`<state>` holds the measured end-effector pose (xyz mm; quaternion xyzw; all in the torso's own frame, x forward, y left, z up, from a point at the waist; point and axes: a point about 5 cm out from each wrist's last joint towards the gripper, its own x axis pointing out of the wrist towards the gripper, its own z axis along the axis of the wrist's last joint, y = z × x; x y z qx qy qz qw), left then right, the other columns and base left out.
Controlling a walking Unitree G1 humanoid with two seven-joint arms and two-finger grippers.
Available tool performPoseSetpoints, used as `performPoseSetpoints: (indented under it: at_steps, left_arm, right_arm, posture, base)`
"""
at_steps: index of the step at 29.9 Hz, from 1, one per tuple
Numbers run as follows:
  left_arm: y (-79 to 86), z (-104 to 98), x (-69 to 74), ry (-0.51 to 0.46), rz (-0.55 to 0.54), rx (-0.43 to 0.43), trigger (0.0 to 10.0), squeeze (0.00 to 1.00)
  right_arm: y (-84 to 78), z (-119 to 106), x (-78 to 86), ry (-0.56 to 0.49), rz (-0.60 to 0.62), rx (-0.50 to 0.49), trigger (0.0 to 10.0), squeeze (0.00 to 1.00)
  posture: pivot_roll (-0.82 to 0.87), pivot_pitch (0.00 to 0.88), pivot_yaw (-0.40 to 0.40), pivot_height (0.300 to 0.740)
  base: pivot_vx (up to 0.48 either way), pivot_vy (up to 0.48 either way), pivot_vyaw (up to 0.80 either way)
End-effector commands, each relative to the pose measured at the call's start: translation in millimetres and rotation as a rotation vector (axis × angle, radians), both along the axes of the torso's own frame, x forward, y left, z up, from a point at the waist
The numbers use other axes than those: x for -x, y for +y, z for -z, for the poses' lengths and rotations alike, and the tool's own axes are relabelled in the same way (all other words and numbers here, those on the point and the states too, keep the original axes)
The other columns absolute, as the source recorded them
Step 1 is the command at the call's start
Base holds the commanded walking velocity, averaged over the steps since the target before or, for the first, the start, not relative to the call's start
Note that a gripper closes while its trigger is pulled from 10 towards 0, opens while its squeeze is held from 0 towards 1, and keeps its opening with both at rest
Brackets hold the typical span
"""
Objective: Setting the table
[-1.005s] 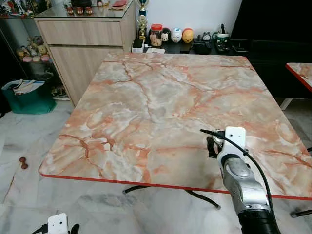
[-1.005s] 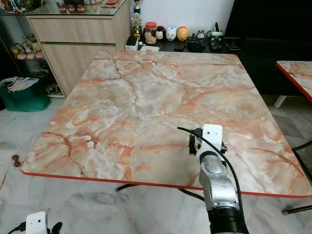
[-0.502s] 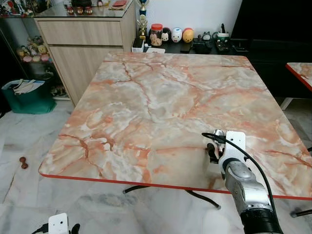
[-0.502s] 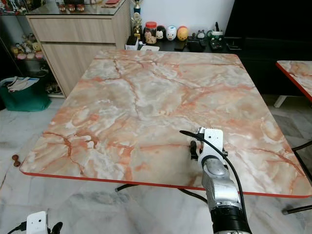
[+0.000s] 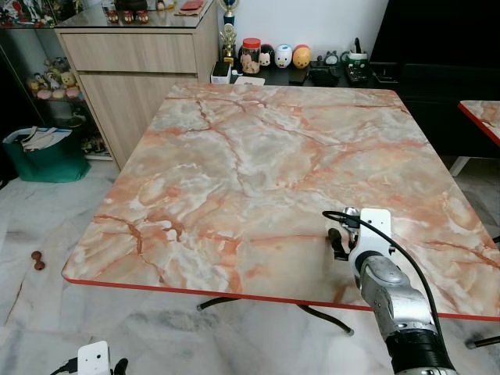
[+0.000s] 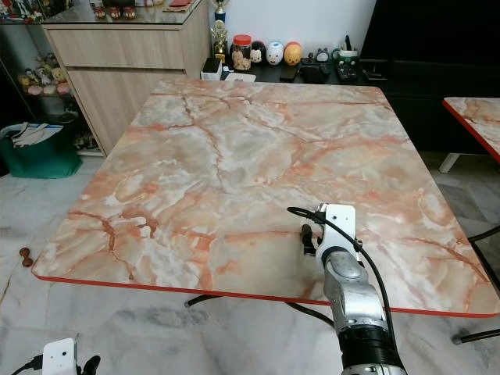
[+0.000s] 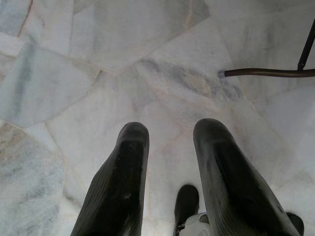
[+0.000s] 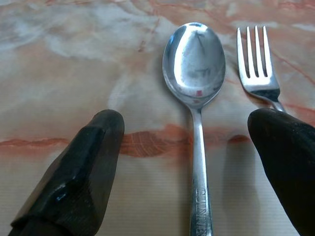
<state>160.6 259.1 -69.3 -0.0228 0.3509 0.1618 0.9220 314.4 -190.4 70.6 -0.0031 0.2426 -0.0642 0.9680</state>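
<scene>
My right gripper (image 8: 192, 147) hangs low over the near right part of the pink-and-orange marble-patterned table (image 5: 258, 156), its 2 black fingers (image 8: 74, 172) spread wide and gripping nothing. Between them lies a polished steel spoon (image 8: 195, 73), bowl up and pointing away from me. A steel 4-tined fork (image 8: 256, 64) lies just beside it, its handle running under my other finger.

The risk I see is in closing from here: that finger could catch the fork and drag it against the spoon, skewing both. If I lift carelessly, I could also sweep the pair toward the near edge.

My left gripper (image 7: 172, 177) hangs idle above the pale marble floor (image 7: 98, 59), fingers apart and empty.
</scene>
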Motion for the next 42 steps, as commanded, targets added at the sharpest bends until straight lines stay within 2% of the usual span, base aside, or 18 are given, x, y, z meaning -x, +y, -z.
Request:
performPoseSetpoints:
  at_steps: [1,8,10,11,13,14,15,16,19,20,21,35,40,41,42]
  left_arm:
    - [-1.3,1,0.8,0.007,0.007,-0.008,10.0,0.00]
    - [-1.1,1,0.6,0.008,0.009,-0.012,10.0,0.00]
    - [-0.9,1,0.5,0.008,0.010,-0.014,10.0,0.00]
    - [-0.6,0,0.4,0.007,0.009,-0.015,10.0,0.00]
    - [-0.7,0,0.5,0.007,0.009,-0.015,10.0,0.00]
    - [-0.5,0,0.5,0.007,0.009,-0.016,10.0,0.00]
    - [-0.4,0,0.5,0.007,0.008,-0.016,10.0,0.00]
    - [-0.5,0,0.5,0.007,0.008,-0.016,10.0,0.00]
    - [-0.4,0,0.4,0.007,0.009,-0.017,10.0,0.00]
    - [-0.4,0,0.4,0.007,0.009,-0.017,10.0,0.00]
    - [-0.5,0,0.4,0.007,0.009,-0.017,10.0,0.00]
    - [0.2,1,1.6,0.011,0.009,-0.019,10.0,0.00]
    - [0.9,1,1.8,0.013,0.007,-0.019,10.0,0.00]
    - [0.9,1,1.7,0.013,0.008,-0.019,10.0,0.00]
    - [1.0,1,1.6,0.013,0.008,-0.019,10.0,0.00]
  right_arm:
    - [0.2,1,0.1,0.016,-0.004,0.002,10.0,0.00]
    - [-1.7,3,0.3,0.025,-0.016,0.005,10.0,0.00]
    - [-0.7,3,-0.2,0.024,-0.026,0.005,9.1,0.00]
    - [-0.3,3,-0.4,0.027,-0.026,0.001,9.6,0.00]
    - [-0.5,3,-0.3,0.028,-0.024,0.002,9.6,0.00]
    - [-0.4,3,-0.2,0.029,-0.026,0.003,7.2,0.00]
    - [-0.8,3,-0.2,0.028,-0.023,0.008,2.1,0.00]
    - [-1.1,3,-0.2,0.027,-0.020,0.011,0.0,0.00]
    - [-1.1,3,-0.4,0.027,-0.023,0.008,0.0,0.00]
    - [-1.1,4,-0.4,0.030,-0.025,0.009,2.3,0.00]
    - [-1.1,4,-0.3,0.036,-0.028,0.013,10.0,0.00]
    - [-7.0,10,4.4,0.067,0.022,0.041,10.0,0.00]
    - [-5.4,14,6.4,0.085,-0.007,0.009,10.0,0.00]
    - [-3.3,14,6.4,0.083,-0.025,0.008,6.7,0.00]
    - [-1.8,15,6.5,0.081,-0.036,0.009,0.0,0.00]
  posture:
    - [-0.02,0.000,-0.007,0.740]
    - [-0.02,0.000,-0.006,0.740]
    - [-0.02,0.000,-0.008,0.740]
    - [-0.02,0.000,-0.008,0.740]
    - [-0.02,0.000,-0.010,0.740]
    - [-0.02,0.000,-0.007,0.740]
    - [-0.02,0.000,-0.009,0.740]
    - [-0.02,0.000,-0.009,0.740]
    - [-0.02,0.000,-0.008,0.740]
    - [-0.02,0.000,-0.008,0.740]
    - [-0.02,0.000,-0.008,0.740]
    - [-0.02,0.000,-0.007,0.740]
    - [-0.02,0.000,-0.006,0.740]
    - [-0.02,0.000,-0.006,0.740]
    - [-0.02,0.000,-0.006,0.740]
  base:
    - [0.000,0.000,0.00]
    - [0.000,0.000,0.00]
    - [0.000,0.000,0.00]
    - [0.000,0.000,0.00]
    - [0.000,0.000,0.00]
    - [0.000,0.000,0.00]
    - [0.000,0.000,0.00]
    - [0.000,0.000,0.00]
    - [0.000,0.000,0.00]
    - [0.000,0.000,0.00]
    - [0.000,0.000,0.00]
    - [0.000,0.000,0.00]
    - [0.000,0.000,0.00]
    - [0.000,0.000,0.00]
    - [0.000,0.000,0.00]
